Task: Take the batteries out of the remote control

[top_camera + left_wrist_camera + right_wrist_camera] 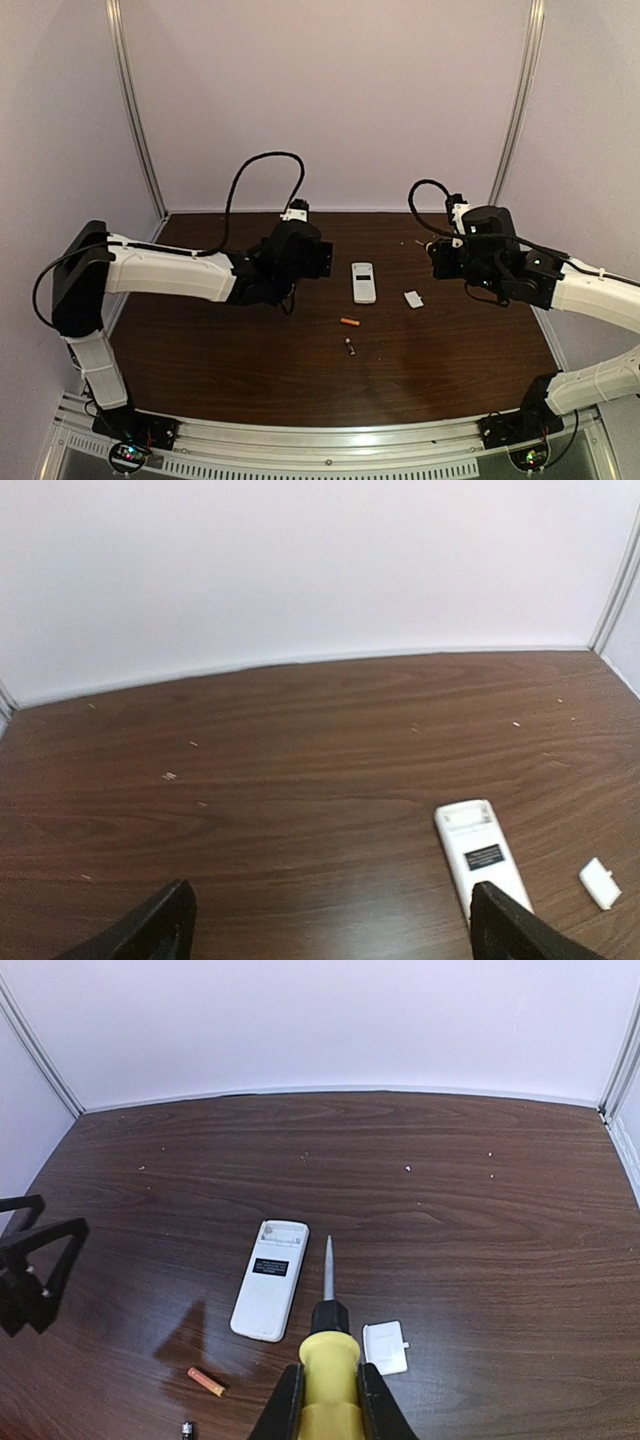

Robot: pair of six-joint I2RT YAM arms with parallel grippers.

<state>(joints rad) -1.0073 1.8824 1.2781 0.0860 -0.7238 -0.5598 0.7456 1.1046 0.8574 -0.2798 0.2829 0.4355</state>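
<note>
The white remote control (363,282) lies flat mid-table, its open battery bay facing up; it also shows in the left wrist view (482,860) and the right wrist view (271,1278). An orange-copper battery (350,322) (206,1381) and a dark battery (350,346) (187,1428) lie loose on the table in front of it. My left gripper (330,925) is open and empty, hovering left of the remote. My right gripper (330,1400) is shut on a yellow-handled screwdriver (327,1360), held above the table right of the remote.
A small white cover piece (413,298) (385,1347) (599,883) lies right of the remote. Pale walls and metal corner posts (137,110) close in the dark wooden table (230,350). Black cables loop above both arms.
</note>
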